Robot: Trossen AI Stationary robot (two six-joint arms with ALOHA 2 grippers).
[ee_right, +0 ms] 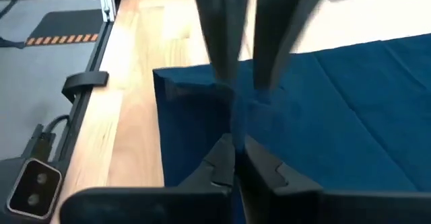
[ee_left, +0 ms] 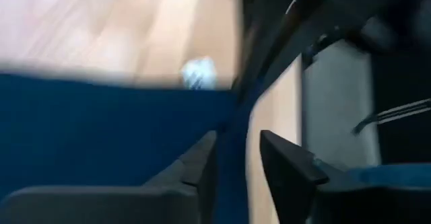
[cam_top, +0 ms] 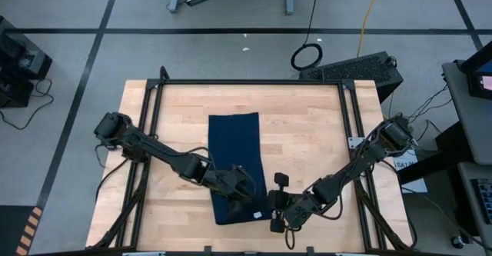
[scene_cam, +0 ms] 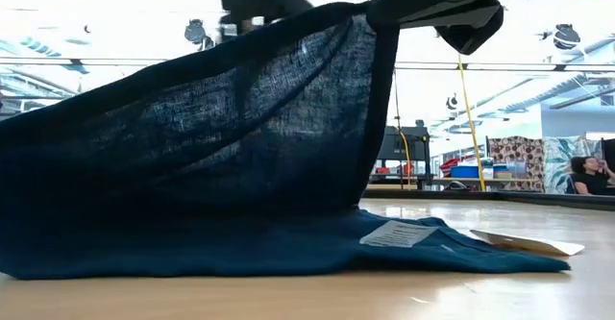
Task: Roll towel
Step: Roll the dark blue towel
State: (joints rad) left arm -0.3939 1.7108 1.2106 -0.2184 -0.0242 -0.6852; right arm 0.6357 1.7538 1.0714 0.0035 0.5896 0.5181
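So you have one towel [cam_top: 234, 152], a dark navy strip lying lengthwise down the middle of the table [cam_top: 307, 133], running from 12 o'clock toward 6 o'clock. Its far end lies flat and smooth. Its near end is lifted: from table height you see the cloth [scene_cam: 221, 137] hanging like a tent from above, thin enough for light to pass through the weave, while the rest stays spread on the wood. One small white tag [scene_cam: 397, 233] sits on the flat part near the right edge.

You have two grippers, both at the near end. The left gripper [cam_top: 242, 185] reaches in from 9 o'clock and sits over the towel's near part; its wrist camera shows a fold of blue cloth [ee_left: 229, 150] running up between its two fingers [ee_left: 286, 163], but it is opening and letting go of the towel. The right gripper [cam_top: 275, 208] comes in from 4 o'clock at the towel's near right corner; its fingers [ee_right: 222, 160] are pressed together on a pinch of cloth [ee_right: 323, 103] at the edge.

Around the table you have a dark metal frame [cam_top: 250, 82], and beyond it a grey floor with black tape lines. At table height the lifted cloth blocks most of your view across; past its right side a seated person [scene_cam: 588, 176] shows far back in the room.
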